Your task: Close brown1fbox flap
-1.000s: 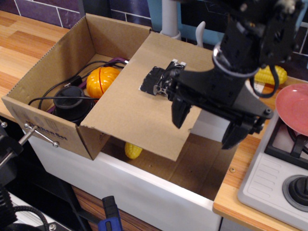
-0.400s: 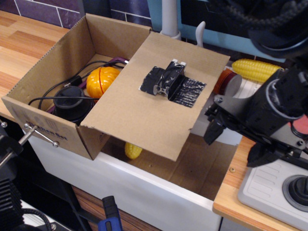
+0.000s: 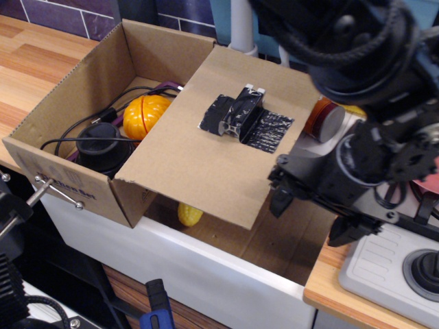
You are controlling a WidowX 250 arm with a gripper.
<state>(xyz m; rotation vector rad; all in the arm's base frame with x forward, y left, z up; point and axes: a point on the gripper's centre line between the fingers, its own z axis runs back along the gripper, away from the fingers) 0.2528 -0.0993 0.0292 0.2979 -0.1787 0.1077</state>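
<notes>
Box: the brown1fbox [image 3: 82, 123] sits on the wooden counter [image 3: 27, 68], top open, holding an orange ball [image 3: 145, 114], a black round device [image 3: 103, 145] and cables.
Flap: the flap [image 3: 206, 144] sticks out from the box's right side over the open drawer, hinged side at the left, free edge at the right; its black tape patch [image 3: 264, 130] anchors a small knob [image 3: 240, 113], likely meant as a grip point.
Gripper: the gripper [image 3: 312, 219] hangs just right of the flap's edge, fingers spread and empty, touching nothing that shows.
Why there: seemingly placed to push or catch the flap from its right side.
Hidden: the arm's bulk covers the corn, plate and stove beyond; a yellow object [image 3: 190, 214] below the flap is only partly visible.
</notes>
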